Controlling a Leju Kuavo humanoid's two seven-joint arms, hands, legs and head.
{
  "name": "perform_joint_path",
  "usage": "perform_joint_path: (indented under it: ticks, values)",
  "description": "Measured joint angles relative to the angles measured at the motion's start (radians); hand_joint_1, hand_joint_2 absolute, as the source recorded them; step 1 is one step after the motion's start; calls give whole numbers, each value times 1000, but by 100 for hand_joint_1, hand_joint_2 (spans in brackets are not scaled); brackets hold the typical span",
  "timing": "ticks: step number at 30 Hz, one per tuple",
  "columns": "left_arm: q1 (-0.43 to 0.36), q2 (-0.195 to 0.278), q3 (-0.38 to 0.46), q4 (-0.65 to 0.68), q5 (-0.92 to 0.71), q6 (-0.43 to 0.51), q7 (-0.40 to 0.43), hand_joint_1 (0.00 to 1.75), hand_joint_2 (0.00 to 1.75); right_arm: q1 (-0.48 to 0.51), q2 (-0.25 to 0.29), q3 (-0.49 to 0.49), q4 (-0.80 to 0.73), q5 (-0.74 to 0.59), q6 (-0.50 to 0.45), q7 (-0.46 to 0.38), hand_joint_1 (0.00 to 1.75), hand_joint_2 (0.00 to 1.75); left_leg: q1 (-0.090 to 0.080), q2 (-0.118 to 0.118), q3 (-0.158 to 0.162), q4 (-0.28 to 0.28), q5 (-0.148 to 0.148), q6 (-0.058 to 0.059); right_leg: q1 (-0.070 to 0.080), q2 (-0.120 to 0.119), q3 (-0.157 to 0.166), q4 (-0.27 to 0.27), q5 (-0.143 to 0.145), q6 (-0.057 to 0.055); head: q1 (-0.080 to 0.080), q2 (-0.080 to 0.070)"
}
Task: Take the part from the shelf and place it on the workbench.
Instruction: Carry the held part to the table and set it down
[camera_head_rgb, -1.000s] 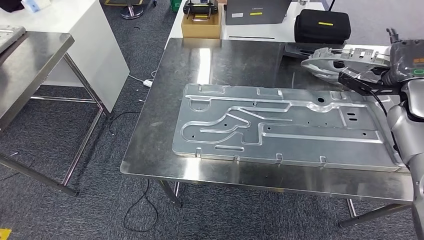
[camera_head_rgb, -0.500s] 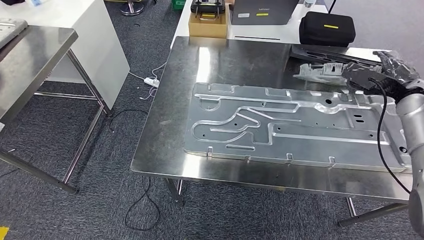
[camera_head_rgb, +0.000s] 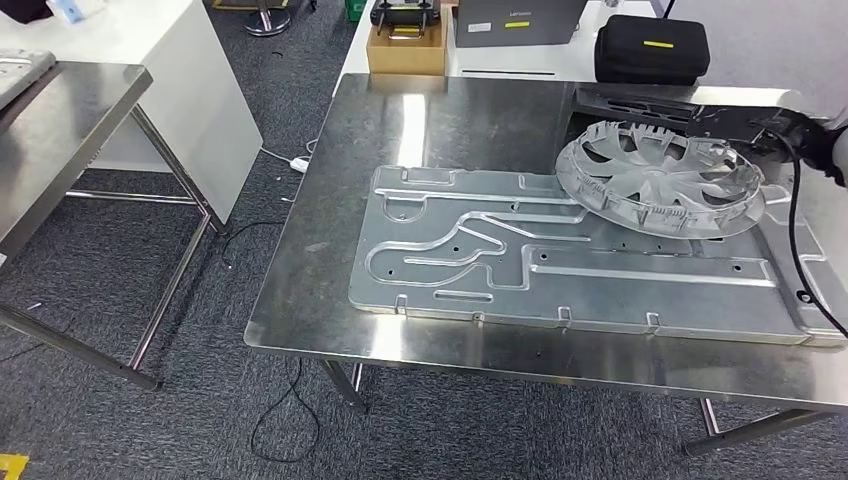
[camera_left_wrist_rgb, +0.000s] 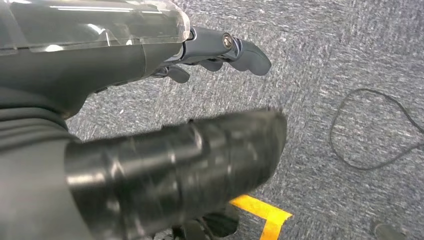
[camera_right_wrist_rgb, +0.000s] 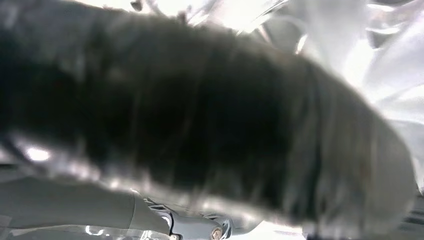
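The part (camera_head_rgb: 660, 178) is a round silver wheel cover with spokes and a toothed rim. It lies tilted, face up, at the back right of the workbench (camera_head_rgb: 450, 110), over the right end of a large stamped metal panel (camera_head_rgb: 480, 250). My right hand (camera_head_rgb: 775, 130) reaches in from the right edge and grips the part's far rim with dark fingers. In the right wrist view a blurred dark thumb (camera_right_wrist_rgb: 200, 125) lies close against the shiny part (camera_right_wrist_rgb: 390, 75). My left hand (camera_left_wrist_rgb: 220, 47) hangs over grey carpet, fingers apart, holding nothing.
A dark flat piece (camera_head_rgb: 640, 100) lies behind the part. A black bag (camera_head_rgb: 652, 48) and a cardboard box (camera_head_rgb: 404, 45) stand beyond the bench. A second steel table (camera_head_rgb: 60, 110) and a white cabinet (camera_head_rgb: 190, 80) stand left. A cable (camera_left_wrist_rgb: 370, 130) and yellow tape (camera_left_wrist_rgb: 260, 212) lie on the floor.
The camera has shifted a little. The part has turned from edge-on to face up and now lies low over the panel; my right hand has drawn back toward the right edge.
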Motion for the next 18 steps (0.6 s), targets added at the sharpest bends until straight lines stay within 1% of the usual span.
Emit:
perform_joint_path:
  ticks: [1, 2, 3, 4, 5, 6, 7, 9, 11, 12, 13, 15, 16, 17, 18]
  values:
    - [0, 0, 1, 0, 0, 1, 1, 0, 0, -11, 0, 27, 6, 4, 22, 3, 0, 0, 2, 0, -20, 39, -8, 0, 1, 0, 0, 0, 0, 0, 0, 0]
    - [1, 0, 2, 0, -1, 3, 2, 0, 0, -18, 0, 55, 10, 2, 34, 7, 0, 0, 2, 0, -24, 42, 3, 1, 3, 0, 1, 0, -1, -1, 0, 0]
    - [1, 0, 3, 0, -1, 4, 4, 0, 0, -23, 0, 81, 14, -6, 30, 13, 0, 0, 3, 0, -10, 9, 31, 4, 3, 1, 2, 0, -1, -1, 0, 0]
    - [1, 0, 4, 0, -2, 6, 4, 0, 0, -25, 0, 102, 17, -16, 11, 17, 0, 0, 2, 0, 20, -56, 69, 8, 4, 1, 4, 0, -2, 0, 0, 0]
    - [1, 0, 5, 0, -2, 9, 5, 0, 0, -26, 0, 118, 21, -25, -13, 19, 0, 0, 1, 0, 53, -123, 97, 11, 5, 2, 6, 0, -3, 1, 0, 0]
    - [0, 0, 6, 0, -2, 11, 5, 0, 0, -27, -1, 135, 25, -31, -41, 20, 0, 0, -1, 0, 80, -179, 116, 14, 6, 2, 6, 0, -3, 3, 0, 0]
    - [0, 0, 7, 0, -2, 13, 6, 0, 0, -26, -2, 152, 29, -34, -73, 22, 0, 0, -3, -1, 96, -213, 123, 17, 7, 3, 5, -1, -3, 7, 0, 0]
    - [-1, 0, 9, 0, -1, 16, 8, 0, 0, -18, -4, 184, 37, -33, -152, 30, 0, 0, -7, -1, 102, -231, 121, 22, 6, 3, 6, -8, 1, 19, 0, 0]
    - [-2, -1, 10, 0, 4, 16, 13, 0, 0, -3, -4, 206, 42, -32, -255, 44, 0, 0, -5, 0, 112, -249, 130, 35, 5, 3, 7, -4, -6, 28, 0, 0]
    - [-2, -2, 10, 0, 6, 15, 16, 0, 0, 6, -4, 212, 44, -34, -315, 49, 0, 0, -4, 1, 117, -258, 135, 41, 5, 2, -3, 19, -22, 31, 0, 0]
    - [-3, -3, 11, 0, 8, 14, 19, 0, 0, 16, -3, 215, 46, -36, -381, 53, 0, 0, -3, 1, 120, -264, 138, 46, 5, 2, -23, 63, -48, 32, 0, 0]
    - [-3, -4, 12, 0, 10, 14, 25, 0, 0, 44, -2, 217, 47, -44, -515, 55, 0, 0, -5, 1, 120, -264, 138, 52, 6, 2, -84, 186, -102, 35, 0, 0]
    - [-3, -4, 13, 0, 10, 15, 28, 0, 0, 62, -1, 216, 47, -48, -574, 55, 0, 0, -6, 1, 120, -263, 137, 53, 5, 2, -108, 231, -113, 37, 0, 0]
    - [-3, -4, 13, 0, 10, 15, 30, 0, 0, 78, -1, 216, 46, -50, -618, 55, 0, 0, -6, 0, 120, -260, 135, 54, 5, 2, -117, 244, -105, 38, 0, 0]
    - [-3, -4, 13, 0, 10, 15, 31, 0, 0, 91, 0, 216, 45, -52, -650, 55, 0, 0, -6, -1, 120, -256, 133, 54, 4, 1, -106, 218, -80, 38, 1, 0]
